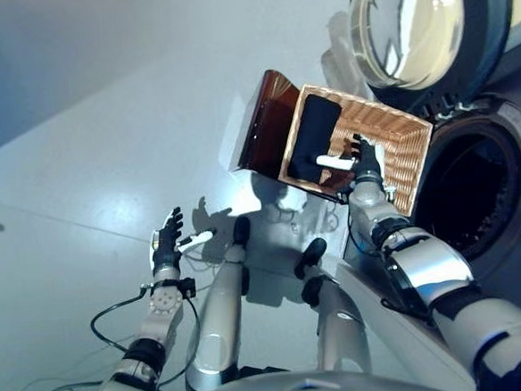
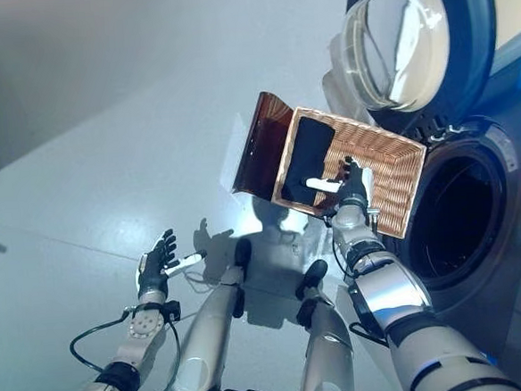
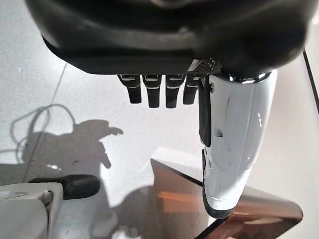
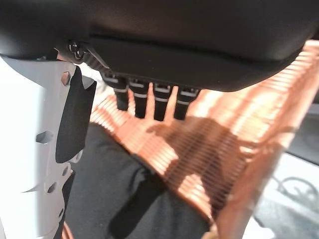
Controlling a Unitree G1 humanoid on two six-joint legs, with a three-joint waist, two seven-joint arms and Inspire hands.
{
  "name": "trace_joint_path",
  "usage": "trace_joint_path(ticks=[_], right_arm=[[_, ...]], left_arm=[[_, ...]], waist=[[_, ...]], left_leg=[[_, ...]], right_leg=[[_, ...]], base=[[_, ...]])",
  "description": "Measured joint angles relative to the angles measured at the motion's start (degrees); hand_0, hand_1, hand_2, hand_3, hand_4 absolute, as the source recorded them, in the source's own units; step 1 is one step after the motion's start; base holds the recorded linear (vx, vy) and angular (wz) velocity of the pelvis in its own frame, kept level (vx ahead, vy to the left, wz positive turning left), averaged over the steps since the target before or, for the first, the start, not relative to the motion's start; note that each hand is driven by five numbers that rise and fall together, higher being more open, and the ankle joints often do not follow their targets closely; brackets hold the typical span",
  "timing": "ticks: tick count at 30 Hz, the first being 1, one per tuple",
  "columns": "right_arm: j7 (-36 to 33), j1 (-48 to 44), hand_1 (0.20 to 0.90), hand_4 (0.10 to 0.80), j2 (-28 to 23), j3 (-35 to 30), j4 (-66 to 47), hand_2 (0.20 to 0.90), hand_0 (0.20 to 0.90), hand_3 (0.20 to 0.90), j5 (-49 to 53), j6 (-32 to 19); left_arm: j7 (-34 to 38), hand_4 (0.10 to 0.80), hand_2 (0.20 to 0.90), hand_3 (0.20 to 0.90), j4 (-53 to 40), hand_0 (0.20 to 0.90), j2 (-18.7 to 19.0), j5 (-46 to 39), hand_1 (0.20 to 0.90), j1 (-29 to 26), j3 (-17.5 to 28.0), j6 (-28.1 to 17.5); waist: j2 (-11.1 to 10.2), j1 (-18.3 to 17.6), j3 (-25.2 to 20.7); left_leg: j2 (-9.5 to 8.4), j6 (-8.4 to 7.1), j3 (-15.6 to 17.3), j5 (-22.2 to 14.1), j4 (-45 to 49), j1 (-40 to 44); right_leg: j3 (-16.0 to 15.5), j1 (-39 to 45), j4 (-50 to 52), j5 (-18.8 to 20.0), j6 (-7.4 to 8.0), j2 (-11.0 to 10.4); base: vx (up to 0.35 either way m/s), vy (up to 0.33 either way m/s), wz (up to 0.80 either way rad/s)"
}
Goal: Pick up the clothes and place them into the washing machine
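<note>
Grey washing machine (image 1: 498, 143) stands with its door (image 1: 418, 23) swung open. Beside it, a wicker basket (image 1: 391, 142) holds black clothes (image 1: 315, 138). Right hand (image 1: 364, 163) hovers inside, fingers spread; left hand (image 1: 167, 238) hangs empty, fingers relaxed.

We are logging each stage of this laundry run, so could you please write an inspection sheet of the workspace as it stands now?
Surface: pale grey floor, smooth and glossy.
Job's things: dark garment lying in the wicker basket; washing machine beside it, its door swung open, its drum dark.
Clutter: brown stand under the basket.
Hands: right hand open over the basket, by the garment, holding nothing; left hand open above the floor, empty.
Cables: nothing seen apart from the robot's own.
Surroundings: nothing seen.
</note>
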Motion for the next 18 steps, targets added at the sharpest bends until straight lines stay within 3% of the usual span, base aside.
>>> trace_joint_path(ticks=[11,12,13,14,15,18], right_arm=[[-0.23,-7.70,0.900,0.800,-2.82,2.15,3.89,0.900,0.900,0.900,1.15,0.14],[-0.38,-8.59,0.763,0.702,-3.73,2.05,4.17,0.763,0.763,0.763,1.15,0.14],[-0.72,-8.88,0.527,0.533,-4.36,2.04,4.13,0.527,0.527,0.527,1.14,0.12],[-1.81,-9.15,0.414,0.453,-4.98,2.06,4.15,0.414,0.414,0.414,1.14,0.01],[-2.45,-9.55,0.200,0.300,-5.68,2.04,4.23,0.200,0.200,0.200,1.15,0.14],[-2.63,-9.93,0.200,0.300,-7.57,2.05,4.60,0.200,0.200,0.200,1.13,0.08]], left_arm=[[0.45,0.800,0.900,0.900,-1.39,0.900,0.55,0.06,0.900,-1.92,-0.56,-0.23],[0.57,0.800,0.900,0.900,-2.10,0.900,0.67,0.06,0.900,-1.92,-0.54,-0.23],[0.59,0.800,0.900,0.900,-2.22,0.900,0.69,0.06,0.900,-2.03,-0.54,-0.24],[0.61,0.800,0.900,0.900,-2.26,0.900,0.70,0.06,0.900,-1.96,-0.54,-0.23],[0.62,0.800,0.900,0.900,-2.26,0.900,0.71,0.06,0.900,-1.92,-0.56,-0.19],[0.67,0.800,0.900,0.900,-2.86,0.900,0.90,0.07,0.900,-1.84,-0.59,-0.19]], waist=[[0.59,2.55,1.19],[0.78,2.82,1.28],[0.98,2.99,1.44],[1.09,3.12,1.61],[1.33,3.13,1.88],[1.35,3.13,1.90]], left_leg=[[-1.31,0.03,-1.60,0.05,1.52,-6.99],[-1.53,-0.01,-1.87,0.08,1.75,-8.30],[-1.62,-0.01,-2.04,0.28,1.89,-9.10],[-1.83,0.08,-2.17,0.42,2.15,-9.87],[-1.97,0.06,-2.45,0.41,2.43,-10.26],[-2.55,-0.07,-2.77,0.50,2.73,-11.41]], right_leg=[[-1.14,-6.83,3.87,-1.71,-0.02,-1.89],[-1.27,-8.19,4.54,-1.99,-0.20,-2.21],[-1.47,-8.78,4.74,-1.98,-0.17,-2.32],[-1.81,-9.46,5.31,-2.03,-0.08,-2.72],[-1.98,-9.57,5.45,-2.08,-0.10,-2.82],[-1.97,-11.08,6.87,-2.81,-0.26,-3.64]], base=[[-0.014,0.032,0.11],[-0.008,0.016,0.15],[0.000,0.021,0.18],[0.002,0.028,0.17],[0.012,0.020,0.12],[0.006,0.020,0.11]])
